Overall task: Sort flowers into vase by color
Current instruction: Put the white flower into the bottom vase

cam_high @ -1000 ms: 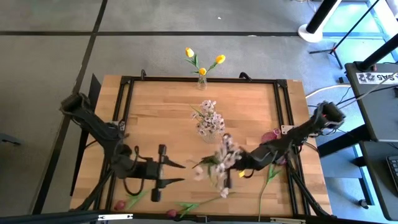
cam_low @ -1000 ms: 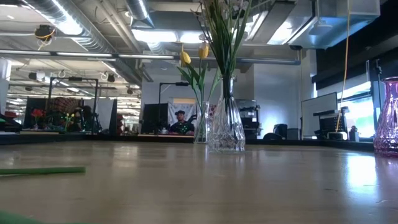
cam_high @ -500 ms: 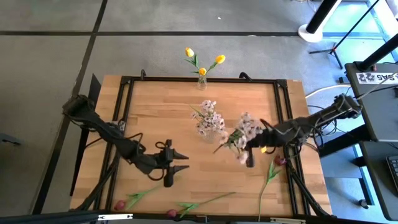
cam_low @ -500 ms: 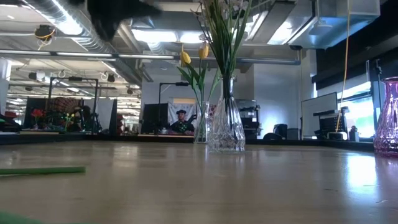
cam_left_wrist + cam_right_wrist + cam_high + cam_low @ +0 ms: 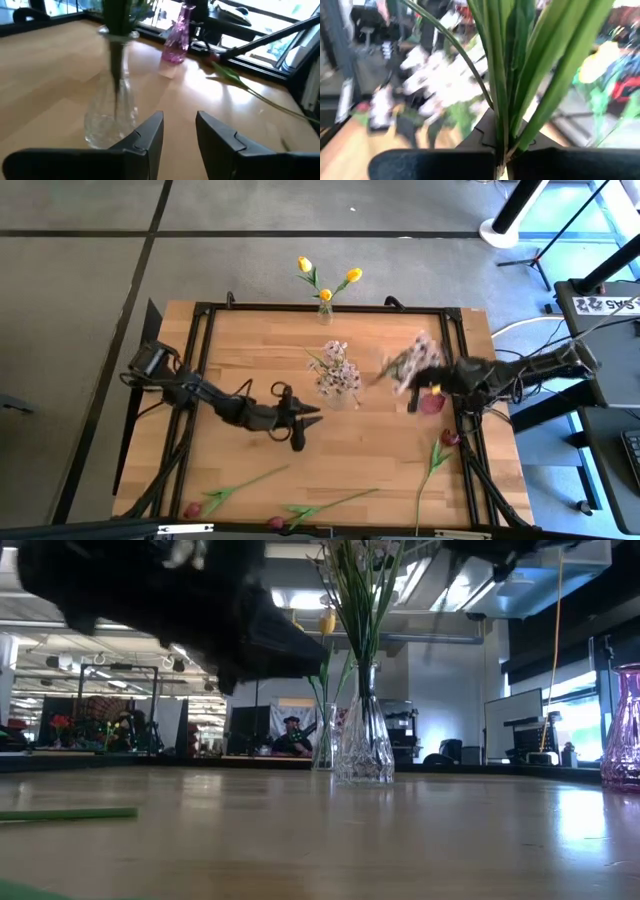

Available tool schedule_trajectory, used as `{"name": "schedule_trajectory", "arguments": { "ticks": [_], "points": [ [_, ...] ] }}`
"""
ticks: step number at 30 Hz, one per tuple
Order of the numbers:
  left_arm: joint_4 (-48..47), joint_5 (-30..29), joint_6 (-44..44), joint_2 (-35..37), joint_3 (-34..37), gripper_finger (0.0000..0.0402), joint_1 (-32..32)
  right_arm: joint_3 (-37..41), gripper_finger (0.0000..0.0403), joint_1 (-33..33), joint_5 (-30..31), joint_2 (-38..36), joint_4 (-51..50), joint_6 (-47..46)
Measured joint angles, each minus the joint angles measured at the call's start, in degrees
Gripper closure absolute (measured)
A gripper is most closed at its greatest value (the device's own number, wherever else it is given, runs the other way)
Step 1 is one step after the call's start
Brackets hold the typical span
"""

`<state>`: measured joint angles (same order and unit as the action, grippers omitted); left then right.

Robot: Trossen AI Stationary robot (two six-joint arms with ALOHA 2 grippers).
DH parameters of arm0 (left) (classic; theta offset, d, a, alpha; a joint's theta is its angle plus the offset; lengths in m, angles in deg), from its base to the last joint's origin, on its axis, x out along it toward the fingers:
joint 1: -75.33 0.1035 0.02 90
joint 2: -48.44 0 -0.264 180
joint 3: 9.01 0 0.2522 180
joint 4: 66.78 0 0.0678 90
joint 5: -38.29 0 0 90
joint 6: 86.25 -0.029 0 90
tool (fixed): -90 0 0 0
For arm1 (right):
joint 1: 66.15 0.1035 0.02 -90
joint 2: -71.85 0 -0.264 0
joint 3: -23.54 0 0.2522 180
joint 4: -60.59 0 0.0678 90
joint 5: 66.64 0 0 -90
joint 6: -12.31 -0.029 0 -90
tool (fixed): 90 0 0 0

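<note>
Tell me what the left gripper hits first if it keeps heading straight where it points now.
Probably the clear glass vase holding the white-pink blossom sprays: the left gripper, fingers open, points at it from close by. Depth is unclear; it may pass just beside.

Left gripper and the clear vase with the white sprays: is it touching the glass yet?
Apart. The left wrist view shows bare table between the open left gripper and the clear vase.

The middle vase (image 5: 338,392) stands mid-table. Behind it sits the far-edge vase (image 5: 324,312); right of it, another vase (image 5: 432,402); before it, loose flowers (image 5: 325,507) lie along the near edge.
</note>
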<state>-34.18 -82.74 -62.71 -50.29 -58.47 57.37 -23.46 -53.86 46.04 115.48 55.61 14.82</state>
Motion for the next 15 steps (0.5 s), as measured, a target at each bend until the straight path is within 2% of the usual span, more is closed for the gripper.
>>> {"name": "schedule_trajectory", "arguments": {
  "ticks": [5,9,12,15],
  "points": [
    [2.7,9.4,-1.2,-1.7,-0.1,0.0300,6.3,0.3,0.0400,-12.2,-15.6,0.4,6.2,2.4],
    [3.0,10.7,-2.9,-4.0,-0.6,0.0305,9.0,0.3,0.0400,-17.9,-25.7,4.6,12.1,0.7],
    [3.1,12.0,-4.5,-6.0,-3.0,0.0306,10.5,0.2,0.0400,-19.5,-30.7,8.9,17.7,-0.8],
    [1.6,11.8,-7.5,-7.1,-5.3,0.0306,12.0,0.2,0.0400,-20.2,-31.7,12.9,21.0,-0.9]
  ]
}}
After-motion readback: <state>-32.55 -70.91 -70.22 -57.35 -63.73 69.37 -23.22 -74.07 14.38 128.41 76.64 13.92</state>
